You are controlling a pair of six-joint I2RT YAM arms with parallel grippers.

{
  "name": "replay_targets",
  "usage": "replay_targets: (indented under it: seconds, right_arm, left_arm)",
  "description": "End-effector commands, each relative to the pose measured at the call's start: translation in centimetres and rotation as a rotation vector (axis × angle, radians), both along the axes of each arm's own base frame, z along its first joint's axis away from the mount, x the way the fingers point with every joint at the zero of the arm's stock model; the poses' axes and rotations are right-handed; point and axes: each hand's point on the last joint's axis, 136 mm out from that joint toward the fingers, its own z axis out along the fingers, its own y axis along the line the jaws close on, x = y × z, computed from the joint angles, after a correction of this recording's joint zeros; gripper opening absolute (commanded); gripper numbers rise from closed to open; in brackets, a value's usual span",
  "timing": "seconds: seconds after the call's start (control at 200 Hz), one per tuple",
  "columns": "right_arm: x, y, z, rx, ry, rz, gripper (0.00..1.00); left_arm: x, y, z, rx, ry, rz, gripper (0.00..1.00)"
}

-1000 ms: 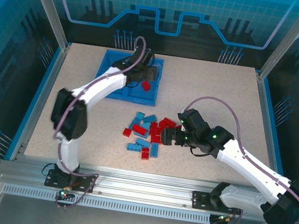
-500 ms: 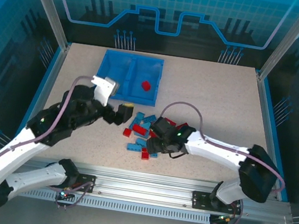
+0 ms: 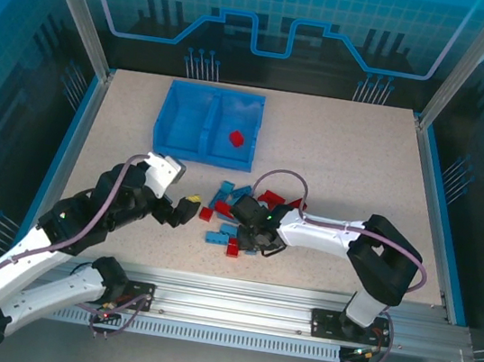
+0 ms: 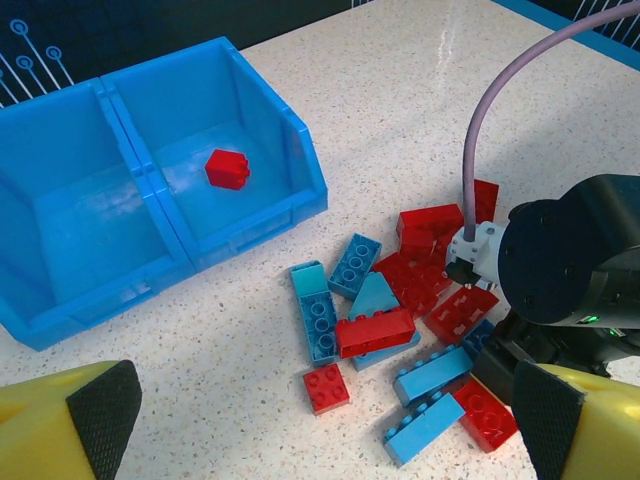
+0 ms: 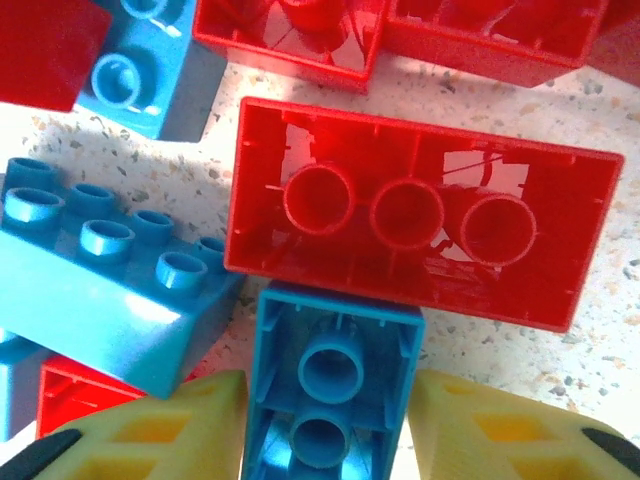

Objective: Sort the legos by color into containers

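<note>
Legos (image 3: 241, 201) lie in a loose red and light-blue pile at table (image 3: 354, 161) centre. The blue bin (image 3: 214, 95) stands at 11 o'clock from the pile, apart from it. One red brick (image 4: 227, 169) lies on the floor of the right compartment (image 4: 200, 115). The left compartment (image 4: 70, 220) shows bare floor.

Left gripper (image 3: 187, 210) is at 9 o'clock of the pile, just beside it and above the table. Its jaws are spread wide and hold nothing. The left wrist view looks past its fingers (image 4: 100, 420) onto the pile and the bin.

Right gripper (image 3: 251, 232) is down on the pile's 6 o'clock edge. In the right wrist view its yellow fingers (image 5: 170, 430) sit against both long sides of a blue brick (image 5: 330, 385), with no gap visible. That brick lies hollow side up among its neighbours. A long red brick (image 5: 415, 215), also hollow side up, touches it at 12 o'clock. A studded blue block (image 5: 110, 290) lies at its 9 o'clock.
</note>
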Motion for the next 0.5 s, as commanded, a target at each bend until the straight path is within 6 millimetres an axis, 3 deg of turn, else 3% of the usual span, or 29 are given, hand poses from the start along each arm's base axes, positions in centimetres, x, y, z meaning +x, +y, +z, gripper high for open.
replay_targets:
  seconds: [0.0, 0.075, 0.15, 0.315, 0.385, 0.495]
  right_arm:
    - [-0.1, -0.3, -0.8, -0.024, -0.004, -0.028, 0.37]
    - [-0.1, -0.2, 0.0, -0.012, -0.016, -0.023, 0.30]
    - [0.3, 0.2, 2.4, 0.014, -0.066, -0.009, 0.27]
    - [1.8, 1.5, 12.3, 0.073, -0.356, 0.077, 0.26]
    - [2.9, 3.1, 16.5, 0.139, -0.468, 0.138, 0.26]
    - [5.2, 6.6, 21.2, 0.202, -0.574, 0.230, 0.26]
  left_arm:
    - [0.1, 0.8, -0.5, 0.042, -0.014, 0.021, 0.99]
    - [0.2, 1.0, -0.5, 0.046, -0.016, 0.033, 0.99]
    - [0.2, 1.4, -0.3, 0.047, -0.025, 0.053, 0.99]
    - [0.2, 3.3, 1.2, 0.019, -0.083, 0.141, 0.99]
    - [0.0, 4.2, 2.1, -0.017, -0.121, 0.180, 0.99]
    - [-0.5, 5.9, 3.5, -0.085, -0.185, 0.244, 0.99]
